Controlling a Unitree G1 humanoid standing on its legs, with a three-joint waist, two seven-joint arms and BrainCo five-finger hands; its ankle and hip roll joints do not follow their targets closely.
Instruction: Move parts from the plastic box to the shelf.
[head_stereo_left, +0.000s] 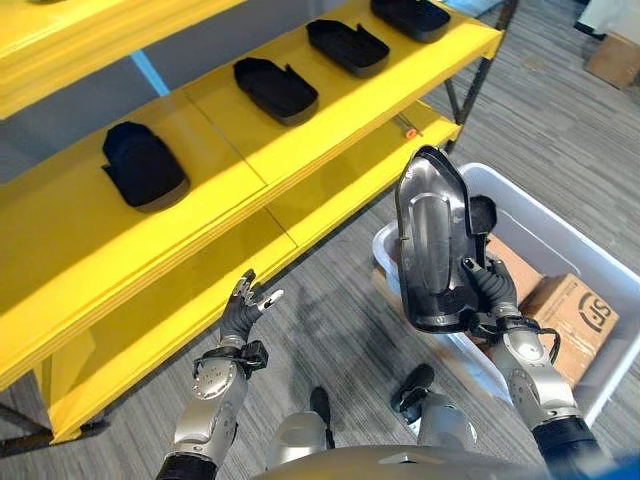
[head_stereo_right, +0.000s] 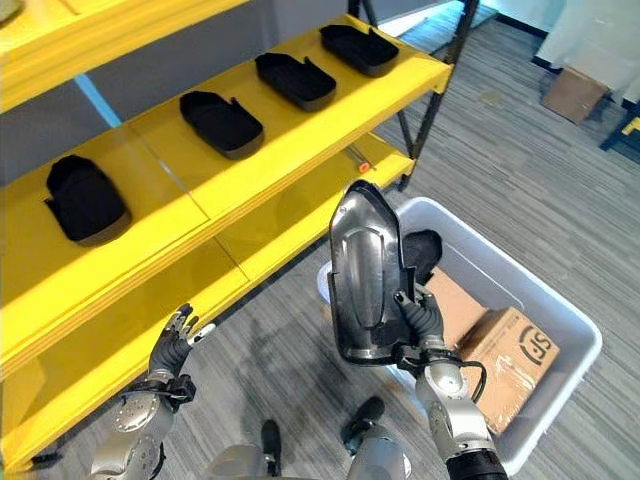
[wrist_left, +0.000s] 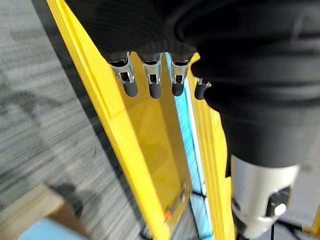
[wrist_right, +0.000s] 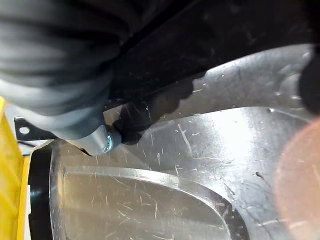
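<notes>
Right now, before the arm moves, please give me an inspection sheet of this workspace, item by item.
Surface: yellow shelf, upper board carries four dark parts in a row; lower board holds an orange-tipped tool at its far end.
Job's things: one grey part held upright above the plastic box; another dark part inside it.
Clutter: cardboard boxes in the plastic box.
Hands: right hand gripping the grey part; left hand open near the lower board.
Cables: nothing seen.
Surroundings: grey carpet floor, a cardboard box beyond.

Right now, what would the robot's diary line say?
right hand: shut on dark part, held upright over plastic box | left hand: open, empty, near yellow shelf | shelf holds four parts
</notes>
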